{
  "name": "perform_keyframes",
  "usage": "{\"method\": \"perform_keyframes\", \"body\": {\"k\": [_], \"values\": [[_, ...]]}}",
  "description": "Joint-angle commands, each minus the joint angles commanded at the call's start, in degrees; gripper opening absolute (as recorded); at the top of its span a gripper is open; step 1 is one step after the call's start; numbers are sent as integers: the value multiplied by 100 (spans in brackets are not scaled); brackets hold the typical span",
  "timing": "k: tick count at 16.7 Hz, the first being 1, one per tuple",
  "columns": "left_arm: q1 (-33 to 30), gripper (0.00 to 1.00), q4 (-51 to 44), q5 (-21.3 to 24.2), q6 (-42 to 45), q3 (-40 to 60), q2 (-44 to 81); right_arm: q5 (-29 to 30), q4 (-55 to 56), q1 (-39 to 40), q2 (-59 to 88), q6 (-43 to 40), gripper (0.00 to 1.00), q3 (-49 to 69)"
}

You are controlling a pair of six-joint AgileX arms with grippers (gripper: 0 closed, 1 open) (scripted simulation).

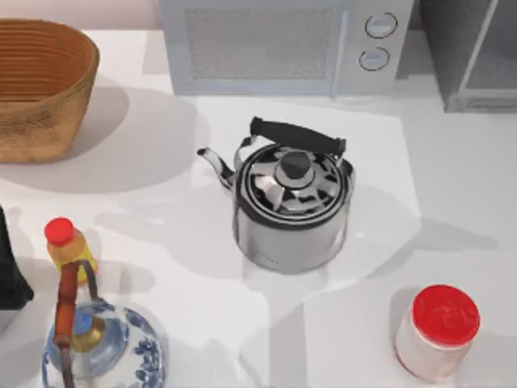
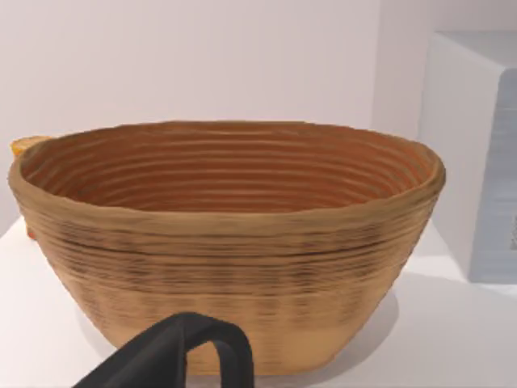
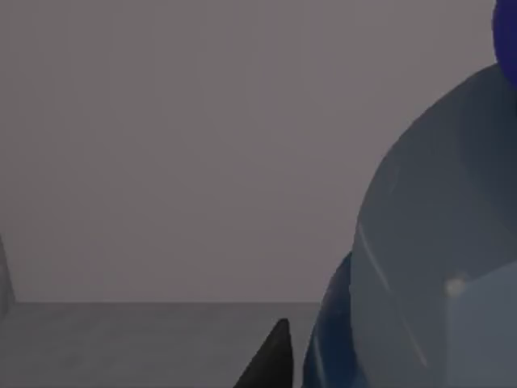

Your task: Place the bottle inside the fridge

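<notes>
One tip of the right end effector [image 3: 276, 360] hard beside the bottle [image 3: 428, 267], grip not discernible; left arm [image 1: 10, 271] facing the basket [image 2: 226, 242].

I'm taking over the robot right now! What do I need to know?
Left gripper: parked at the table's left side, facing the basket.
Right gripper: close beside the bottle; grip cannot be judged.
The bottle stands before a plain grey wall and floor, possibly inside the fridge; unconfirmed.
Done: bottle apparently carried to the fridge.
Left: confirm it rests inside, release, withdraw.
</notes>
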Motion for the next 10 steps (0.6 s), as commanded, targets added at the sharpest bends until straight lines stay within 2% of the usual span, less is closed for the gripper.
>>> {"method": "perform_keyframes", "body": {"k": [1,10], "values": [[0,100,0,0,0,0,0,0,0,0,0,0,1,0],[0,100,0,0,0,0,0,0,0,0,0,0,68,0]]}}
